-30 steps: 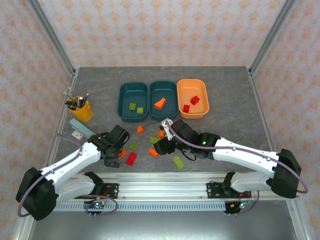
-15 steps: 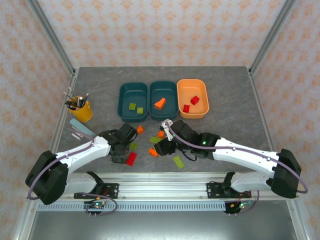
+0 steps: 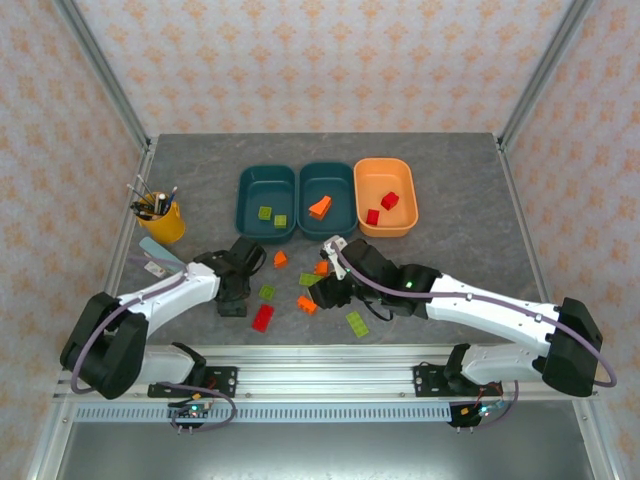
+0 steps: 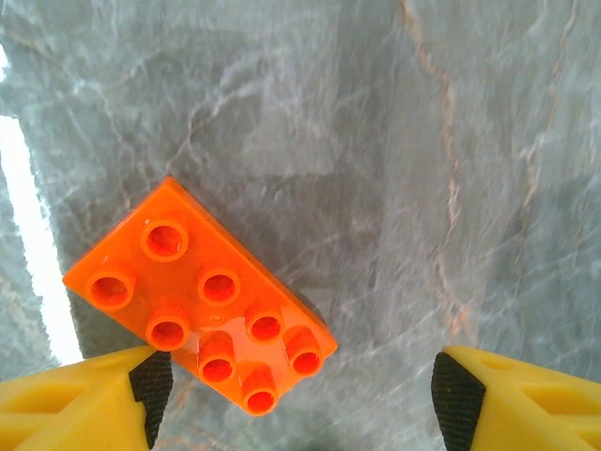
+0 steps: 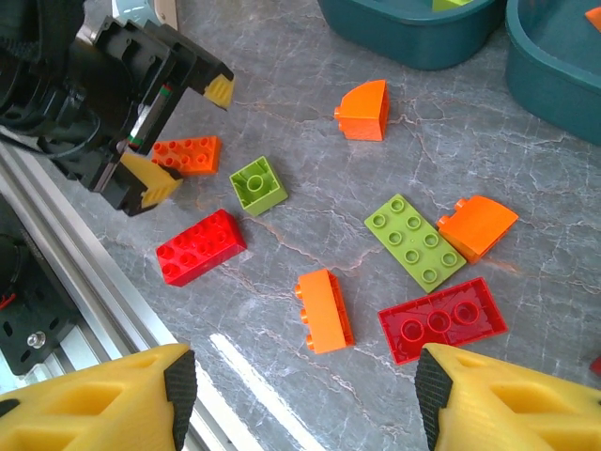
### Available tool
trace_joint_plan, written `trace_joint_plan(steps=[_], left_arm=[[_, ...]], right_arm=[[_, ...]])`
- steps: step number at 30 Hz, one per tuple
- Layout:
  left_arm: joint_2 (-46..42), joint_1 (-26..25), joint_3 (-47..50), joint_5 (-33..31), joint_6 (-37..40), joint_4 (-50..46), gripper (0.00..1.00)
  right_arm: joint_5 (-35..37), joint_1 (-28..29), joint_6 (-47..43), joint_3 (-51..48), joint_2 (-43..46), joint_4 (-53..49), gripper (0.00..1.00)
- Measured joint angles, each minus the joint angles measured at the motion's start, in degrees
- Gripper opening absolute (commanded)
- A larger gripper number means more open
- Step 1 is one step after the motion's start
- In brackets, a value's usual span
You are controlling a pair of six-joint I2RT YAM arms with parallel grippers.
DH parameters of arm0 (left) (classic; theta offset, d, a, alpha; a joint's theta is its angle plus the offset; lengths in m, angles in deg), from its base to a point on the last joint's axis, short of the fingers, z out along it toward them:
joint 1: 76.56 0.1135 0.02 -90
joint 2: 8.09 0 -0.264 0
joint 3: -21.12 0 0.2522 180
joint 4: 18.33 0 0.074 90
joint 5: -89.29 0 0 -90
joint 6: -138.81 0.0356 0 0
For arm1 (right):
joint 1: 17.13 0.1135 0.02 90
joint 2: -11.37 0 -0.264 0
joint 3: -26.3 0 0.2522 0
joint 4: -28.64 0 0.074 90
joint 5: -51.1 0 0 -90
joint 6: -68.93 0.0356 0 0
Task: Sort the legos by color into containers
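Note:
An orange oblong lego [image 4: 197,296] lies flat on the table between the fingers of my left gripper [image 4: 300,399]. The jaws are open, and the left pad [image 4: 150,385] is at the brick's corner. From above, this left gripper [image 3: 234,293] is left of the loose pile. My right gripper [image 5: 305,404] hangs open above an orange lego on its side [image 5: 324,310], a red plate [image 5: 441,319] and a green plate [image 5: 413,241]. The left teal container [image 3: 260,185] holds green legos. The middle teal container [image 3: 335,185] holds an orange one. The orange container [image 3: 375,180] holds red ones.
A red oblong lego [image 5: 200,246], a green square one [image 5: 258,184] and two orange curved ones [image 5: 364,110] [image 5: 477,225] lie loose. A yellow pen cup [image 3: 160,218] stands at the left, a pale blue item [image 3: 160,257] beside it. The metal rail [image 3: 320,355] runs along the near edge.
My left gripper has swung away from the near edge and come down around the orange oblong lego, its jaws narrowing. The right arm has not moved.

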Motion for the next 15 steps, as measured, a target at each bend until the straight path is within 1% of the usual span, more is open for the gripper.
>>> trace_joint_plan(steps=[3, 6, 9, 12, 14, 15], left_arm=[[3.5, 3.7, -3.0, 0.3, 0.2, -1.8, 0.74], [6.1, 6.2, -5.4, 0.2, 0.6, -3.7, 0.71], [5.8, 7.2, -5.0, 0.4, 0.0, -4.5, 0.68], [5.8, 7.8, -4.8, 0.7, 0.0, -5.7, 0.67], [5.8, 8.5, -4.8, 1.0, 0.0, -6.1, 0.68], [5.8, 8.9, -4.8, 1.1, 0.0, -6.3, 0.70]], right_arm=[[0.4, 0.0, 0.2, 0.0, 0.0, 0.0, 0.65], [0.5, 0.0, 0.2, 0.0, 0.0, 0.0, 0.65], [0.5, 0.0, 0.2, 0.0, 0.0, 0.0, 0.65], [0.5, 0.0, 0.2, 0.0, -0.1, 0.0, 0.65], [0.5, 0.0, 0.2, 0.1, -0.3, 0.0, 0.65], [0.5, 0.0, 0.2, 0.1, -0.5, 0.0, 0.65]])
